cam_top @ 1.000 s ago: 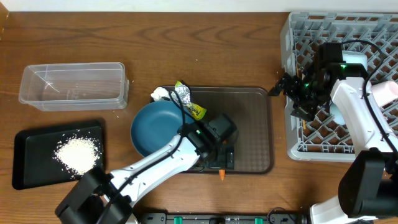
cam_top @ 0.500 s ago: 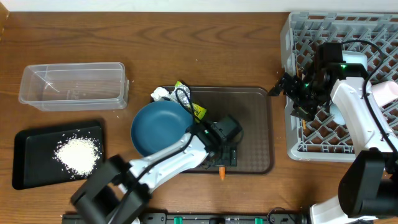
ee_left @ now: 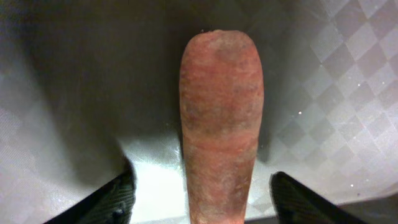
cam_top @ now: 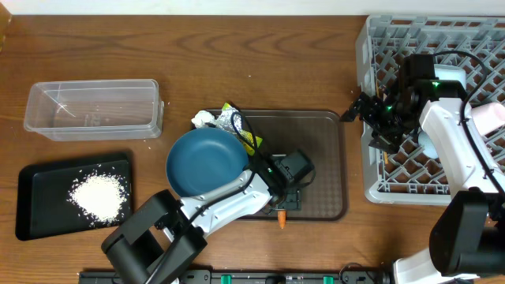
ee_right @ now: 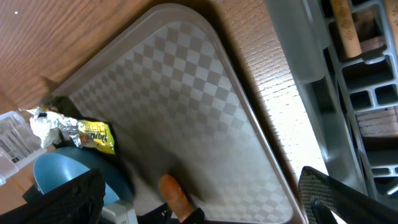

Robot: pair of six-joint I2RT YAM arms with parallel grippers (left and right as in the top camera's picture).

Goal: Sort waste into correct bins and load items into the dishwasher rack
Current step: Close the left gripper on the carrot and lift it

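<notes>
A small orange carrot [ee_left: 221, 124] lies on the brown tray [cam_top: 319, 162] near its front rim, its tip poking out at the edge [cam_top: 282, 222]. My left gripper [cam_top: 287, 203] is down over it. In the left wrist view the left gripper [ee_left: 208, 200] is open, one finger [ee_left: 112, 200] on each side of the carrot with a gap on both sides. My right gripper [cam_top: 364, 118] hangs open beside the grey rack [cam_top: 473, 31], holding nothing. The dark-blue bowl [cam_top: 203, 162], snack packet [cam_top: 249, 141], foil [cam_top: 233, 120] and tissue [cam_top: 203, 120] sit at the tray's left end.
A clear tub [cam_top: 93, 106] stands at the far left. In front of it a black tray [cam_top: 31, 181] holds a pile of rice [cam_top: 99, 194]. A wooden chopstick [ee_right: 345, 25] lies in the rack. The left arm stretches across the tray's front edge.
My left gripper has shifted a little right along the tray's front and its jaws have narrowed around the carrot. The right arm has not moved.
</notes>
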